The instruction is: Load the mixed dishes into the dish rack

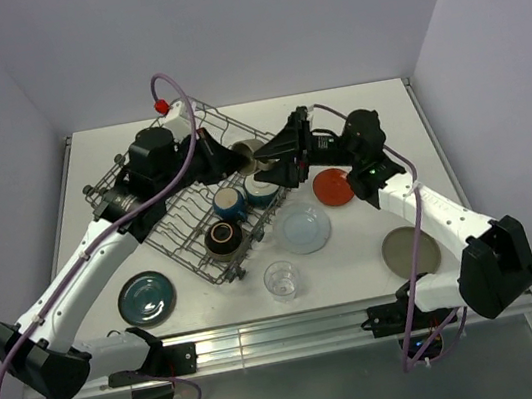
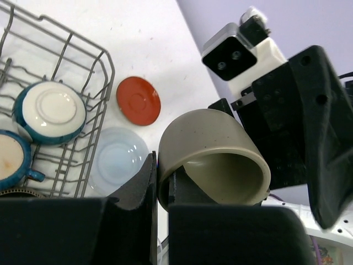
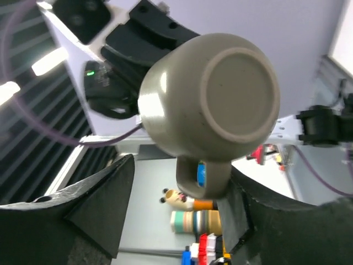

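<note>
Handover step. The mug [image 2: 209, 149] hangs mid-air by the rack's [image 1: 171, 225] far right edge. My left gripper [image 2: 162, 171] is pinched on its rim. My right gripper [image 3: 179, 176] is spread wide around the handle, seemingly not touching. Next, set it in the rack without hitting the blue cups [image 1: 229, 202]. The red plate [image 1: 333, 187] and glass [image 1: 281, 280] wait on the table [image 1: 354, 115].

We see a beige ceramic mug [image 3: 215, 94] with a smooth satin glaze, faintly speckled and catching soft highlights. The fingers [image 3: 83, 221] of the right gripper [image 3: 182, 171] look to us like matt black plastic, finely grained. The grey wire dish rack [image 2: 105, 72] reads as dull metal. The round red-orange plate [image 2: 138, 100] looks smooth, and the clear glass tumbler [image 1: 281, 279] glossy.
</note>
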Controlling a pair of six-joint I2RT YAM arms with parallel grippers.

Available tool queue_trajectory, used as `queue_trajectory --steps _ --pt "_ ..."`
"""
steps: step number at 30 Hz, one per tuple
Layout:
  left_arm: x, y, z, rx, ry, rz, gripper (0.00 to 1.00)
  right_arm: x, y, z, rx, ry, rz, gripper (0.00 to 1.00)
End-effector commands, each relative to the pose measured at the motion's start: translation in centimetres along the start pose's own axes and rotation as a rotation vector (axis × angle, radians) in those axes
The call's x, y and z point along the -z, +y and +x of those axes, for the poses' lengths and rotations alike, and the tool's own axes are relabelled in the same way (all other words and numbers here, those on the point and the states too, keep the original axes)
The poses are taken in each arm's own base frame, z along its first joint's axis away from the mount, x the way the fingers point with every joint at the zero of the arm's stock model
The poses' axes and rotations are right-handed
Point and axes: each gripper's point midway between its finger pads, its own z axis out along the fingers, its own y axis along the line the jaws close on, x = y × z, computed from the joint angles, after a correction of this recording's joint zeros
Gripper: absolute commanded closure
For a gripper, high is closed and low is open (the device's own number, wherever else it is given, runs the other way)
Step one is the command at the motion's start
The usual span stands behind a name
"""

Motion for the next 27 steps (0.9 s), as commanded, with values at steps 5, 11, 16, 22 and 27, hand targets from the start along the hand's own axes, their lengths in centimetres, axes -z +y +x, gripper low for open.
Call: queue_trajectory --steps 5,11,16,22,27 --pt "2.9 -2.4 -2.7 -0.016 -0.113 0.156 1.0 1.4 3.3 1.1 -0.007 0.036 -0.177 0.39" --pt "3.5 -2.9 -2.8 -0.01 -0.114 0.202 1.0 1.3 3.6 0.6 -0.034 0.025 -0.207 0.51" --pt "3.8 -3.4 -2.9 -0.02 -0.114 0.225 1.0 0.8 4.2 0.5 -0.047 0.034 -0.225 0.55" --pt "4.3 -3.8 -2.7 -0.043 -0.11 0.248 1.0 -0.2 4.1 0.4 -0.088 0.046 -0.247 0.57" --pt "4.9 -3.7 -2.3 -0.063 -0.108 0.248 1.0 -0.6 4.0 -0.1 -0.124 0.033 -0.253 0.86"
